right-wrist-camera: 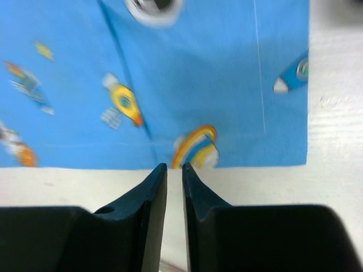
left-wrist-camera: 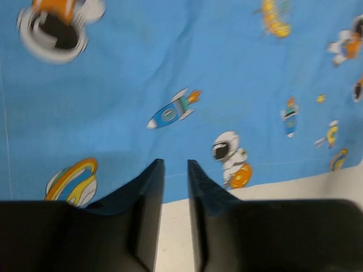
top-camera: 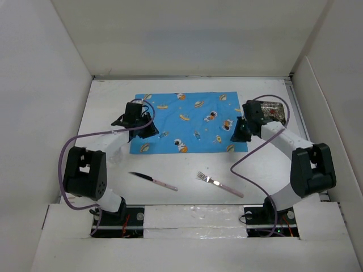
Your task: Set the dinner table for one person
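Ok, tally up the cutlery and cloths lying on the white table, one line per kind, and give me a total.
Blue printed cloth: 1
Knife: 1
Fork: 1
Total: 3

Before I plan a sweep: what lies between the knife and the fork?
Nothing; the top view shows only bare white table between the knife and the fork.

A cloth (top-camera: pixel 190 122) lies on the table (top-camera: pixel 108 96) in the upper middle of the frame. Below it, a knife (top-camera: pixel 153 181) lies left of centre and a fork (top-camera: pixel 220 184) right of centre, apart.
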{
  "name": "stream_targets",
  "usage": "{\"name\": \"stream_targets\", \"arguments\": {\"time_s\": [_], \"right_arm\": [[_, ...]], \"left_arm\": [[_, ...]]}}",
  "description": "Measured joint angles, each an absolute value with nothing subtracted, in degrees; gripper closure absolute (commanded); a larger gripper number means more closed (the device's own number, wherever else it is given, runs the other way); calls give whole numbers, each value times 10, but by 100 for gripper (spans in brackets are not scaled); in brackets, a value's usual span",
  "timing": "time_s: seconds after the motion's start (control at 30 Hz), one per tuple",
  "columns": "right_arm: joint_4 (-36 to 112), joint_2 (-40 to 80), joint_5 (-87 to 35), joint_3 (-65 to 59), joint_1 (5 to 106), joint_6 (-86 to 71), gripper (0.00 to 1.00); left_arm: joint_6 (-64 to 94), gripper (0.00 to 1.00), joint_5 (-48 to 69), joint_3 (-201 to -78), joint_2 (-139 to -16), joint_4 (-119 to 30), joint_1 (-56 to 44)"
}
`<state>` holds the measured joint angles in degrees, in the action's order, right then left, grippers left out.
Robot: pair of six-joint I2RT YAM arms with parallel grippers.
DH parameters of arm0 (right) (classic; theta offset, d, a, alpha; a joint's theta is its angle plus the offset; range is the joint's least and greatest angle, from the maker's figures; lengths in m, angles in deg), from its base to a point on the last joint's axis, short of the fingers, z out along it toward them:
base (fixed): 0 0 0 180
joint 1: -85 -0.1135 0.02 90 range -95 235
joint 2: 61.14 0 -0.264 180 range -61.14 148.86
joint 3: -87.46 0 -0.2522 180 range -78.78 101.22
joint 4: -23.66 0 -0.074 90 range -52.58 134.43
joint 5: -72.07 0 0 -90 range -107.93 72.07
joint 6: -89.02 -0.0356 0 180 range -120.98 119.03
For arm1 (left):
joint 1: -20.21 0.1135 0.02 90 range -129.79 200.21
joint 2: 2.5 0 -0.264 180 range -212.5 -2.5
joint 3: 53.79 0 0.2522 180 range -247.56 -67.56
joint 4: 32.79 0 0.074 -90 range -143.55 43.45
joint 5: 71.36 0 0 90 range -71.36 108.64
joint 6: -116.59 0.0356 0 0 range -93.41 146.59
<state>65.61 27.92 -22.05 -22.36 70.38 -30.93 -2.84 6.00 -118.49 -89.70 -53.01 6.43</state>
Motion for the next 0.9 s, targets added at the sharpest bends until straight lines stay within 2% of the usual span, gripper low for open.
{"name": "stream_targets", "arguments": {"time_s": [0.03, 0.07, 0.23, 0.27, 0.33, 0.37, 0.4, 0.47, 0.6, 0.9], "right_arm": [[653, 272, -226, -211, 714, -308, 100], [646, 265, -229, -199, 726, -308, 100], [555, 226, -266, -203, 834, -356, 100], [528, 219, -275, -219, 862, -374, 88], [488, 216, -285, -255, 913, -419, 72], [473, 218, -288, -272, 934, -438, 59], [460, 224, -290, -291, 954, -461, 55], [444, 242, -292, -321, 981, -503, 49], [427, 275, -292, -355, 997, -581, 48], [400, 311, -251, -343, 986, -707, 51]], "left_arm": [[-27, 91, 59, -1207, -897, -534, 59], [-25, 98, 58, -1231, -897, -536, 52], [-8, 100, 64, -1319, -881, -530, -10], [-4, 100, 72, -1327, -876, -530, -30], [4, 99, 86, -1335, -863, -529, -78], [7, 94, 90, -1336, -858, -529, -98], [10, 84, 90, -1336, -855, -531, -119], [11, 78, 86, -1329, -850, -527, -142], [8, 74, 82, -1291, -838, -520, -139], [9, 75, 74, -1257, -832, -523, -134]]}}
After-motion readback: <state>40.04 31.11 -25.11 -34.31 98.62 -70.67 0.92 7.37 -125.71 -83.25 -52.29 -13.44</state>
